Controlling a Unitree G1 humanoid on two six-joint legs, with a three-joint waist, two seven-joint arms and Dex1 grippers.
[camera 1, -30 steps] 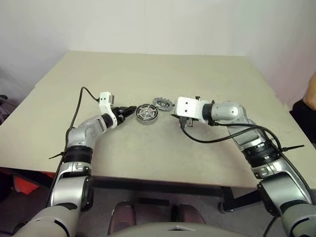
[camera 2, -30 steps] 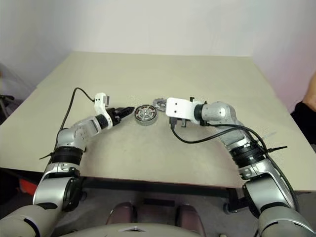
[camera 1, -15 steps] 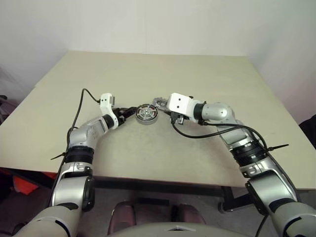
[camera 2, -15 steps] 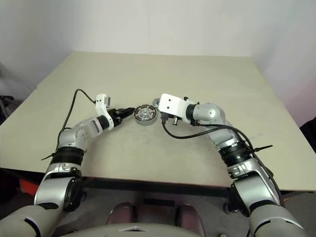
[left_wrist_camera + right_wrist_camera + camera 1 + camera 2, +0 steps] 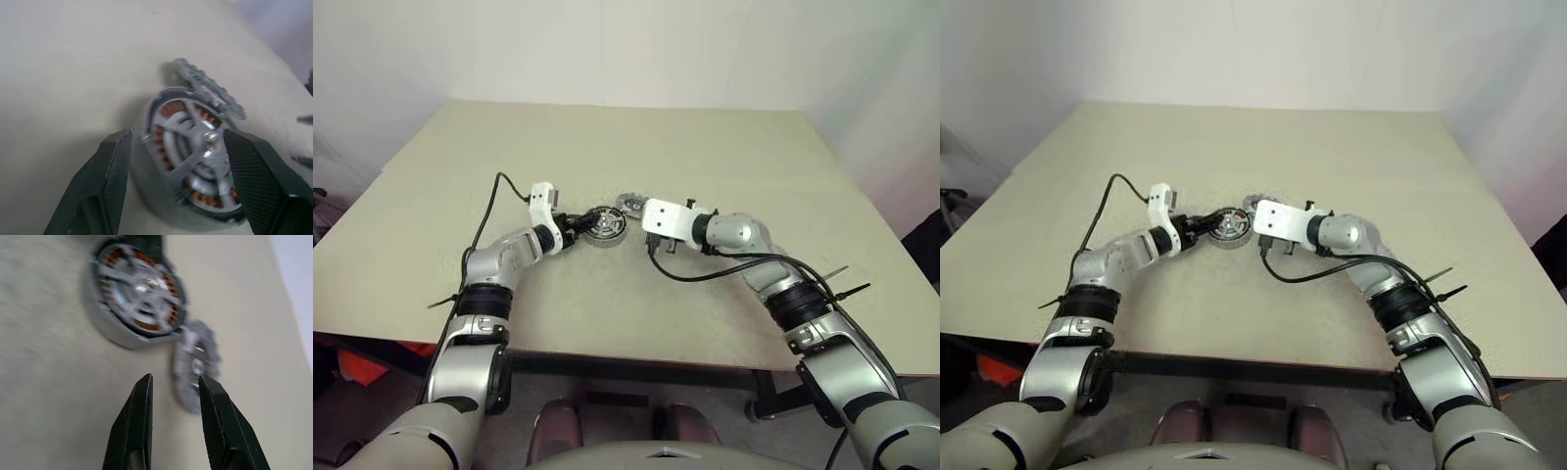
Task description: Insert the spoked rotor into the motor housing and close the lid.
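Our left fingers [image 5: 172, 183] stand wide apart, one on each side of the motor housing [image 5: 195, 166], gripping nothing; the spoked rotor [image 5: 193, 147] sits inside it. Our right fingers [image 5: 173, 404] are narrowly parted and empty, with the toothed lid [image 5: 195, 364] just beyond their tips, touching the housing on the desk [image 5: 607, 157].

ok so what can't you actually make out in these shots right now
- Right gripper in the eye views: its white wrist housing hides the black fingers.
- Flat grey toothed-edge disc: blurred in the right wrist view, surface detail unreadable.
- Round silver motor housing with copper windings: the open left gripper straddles it; contact unclear.
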